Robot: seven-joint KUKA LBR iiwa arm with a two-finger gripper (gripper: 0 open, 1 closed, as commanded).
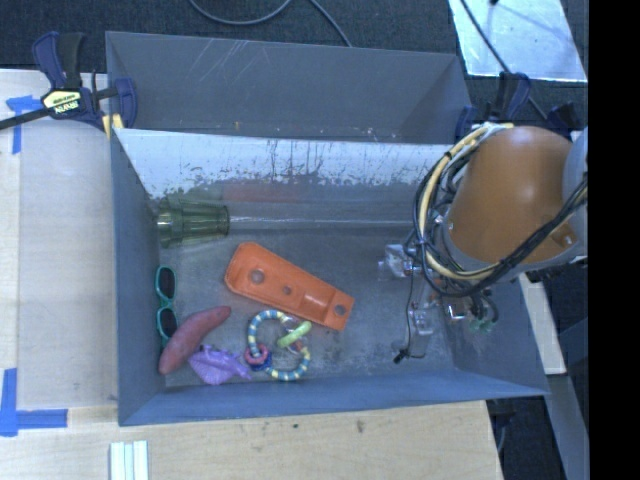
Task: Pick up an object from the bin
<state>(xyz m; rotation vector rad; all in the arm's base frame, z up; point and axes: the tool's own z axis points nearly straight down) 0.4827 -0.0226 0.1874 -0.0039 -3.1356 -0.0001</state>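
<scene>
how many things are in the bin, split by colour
green: 1, a cup
orange: 1, a flat plastic piece
teal: 1, sunglasses
reddish brown: 1, a sausage-shaped toy
purple: 1, a small toy
mixed colours: 1, a ring rattle
total: 6

The bin (300, 88) is grey, the plate (288, 286) orange, the cup (192, 221) green, the glasses (164, 303) teal (the rings (278, 345) many-coloured).
</scene>
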